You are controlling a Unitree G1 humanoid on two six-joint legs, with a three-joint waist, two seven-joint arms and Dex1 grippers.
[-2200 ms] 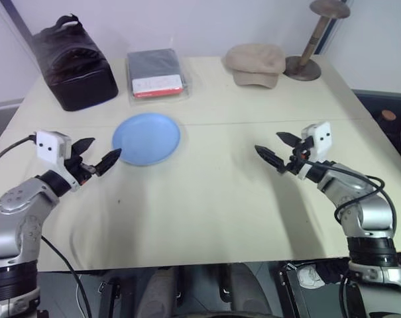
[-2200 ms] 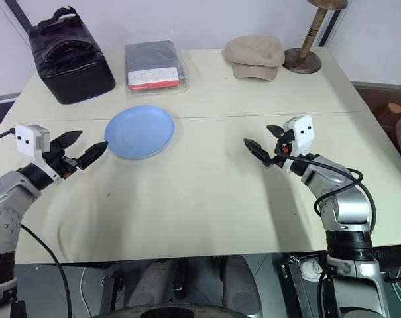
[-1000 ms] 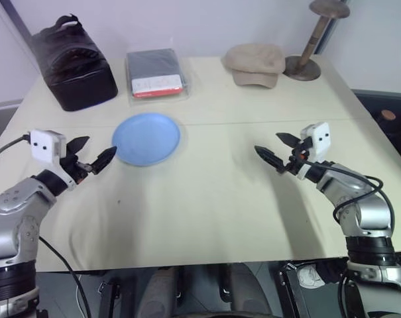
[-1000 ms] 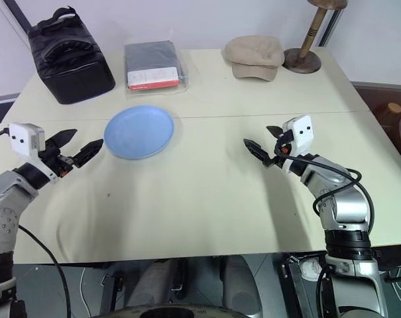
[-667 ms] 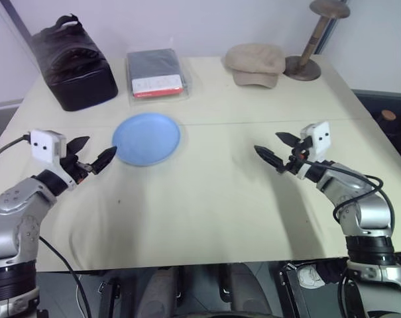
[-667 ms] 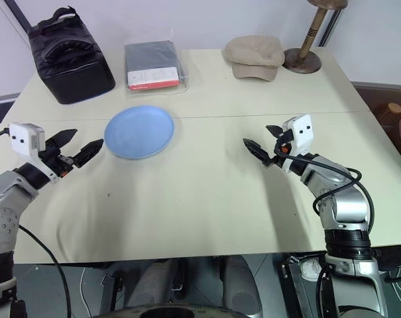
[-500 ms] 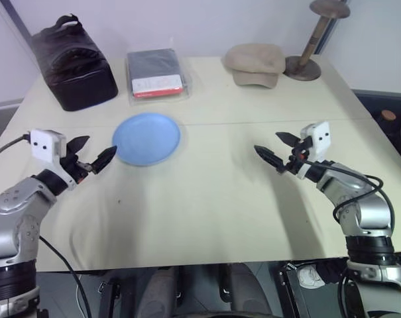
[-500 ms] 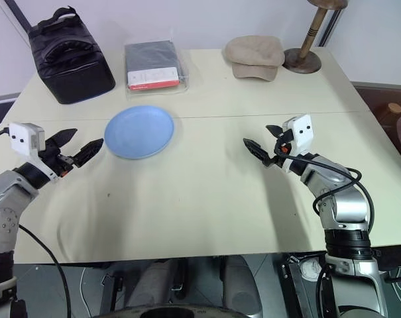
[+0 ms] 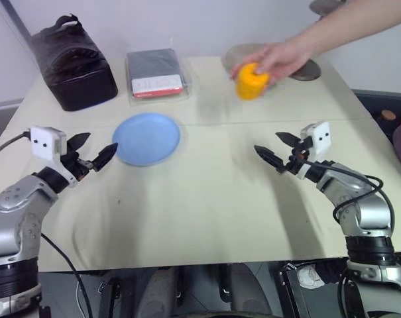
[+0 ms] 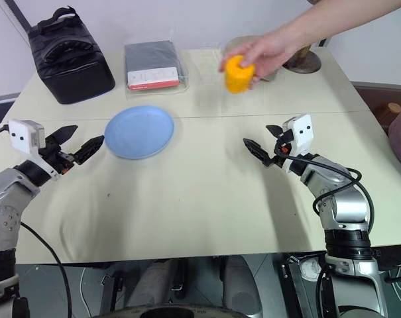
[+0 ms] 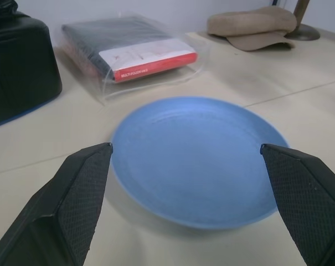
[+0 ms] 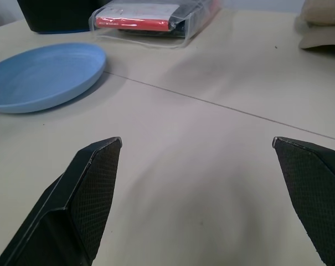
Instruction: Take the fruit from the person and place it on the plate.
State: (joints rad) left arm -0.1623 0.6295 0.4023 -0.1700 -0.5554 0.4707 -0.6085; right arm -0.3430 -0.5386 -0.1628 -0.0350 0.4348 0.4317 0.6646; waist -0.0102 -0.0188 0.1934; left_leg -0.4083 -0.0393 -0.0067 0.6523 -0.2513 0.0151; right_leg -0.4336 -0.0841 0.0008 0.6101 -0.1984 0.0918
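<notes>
A person's hand (image 9: 280, 58) reaches in from the upper right and holds the orange-yellow fruit (image 9: 251, 81) in the air over the far side of the table. The round light-blue plate (image 9: 146, 138) lies bare, left of the table's middle. My left gripper (image 9: 102, 142) is open and points at the plate's near-left rim, a short way from it. In the left wrist view the plate (image 11: 197, 158) lies beyond the left gripper (image 11: 185, 147). My right gripper (image 9: 266, 142) is open and empty at mid-right, below and to the right of the fruit and well apart from it.
A black bag (image 9: 74, 63) stands at the far left. Beside it lies a clear-wrapped dark package with a red and white label (image 9: 155, 73). A tan cap (image 11: 253, 25) and a wooden stand's base (image 9: 311, 66) sit at the far right, partly behind the hand.
A person's arm has come in from the upper right with the fruit in its hand, over the far side of the table. Both grippers have stayed in place and open.
</notes>
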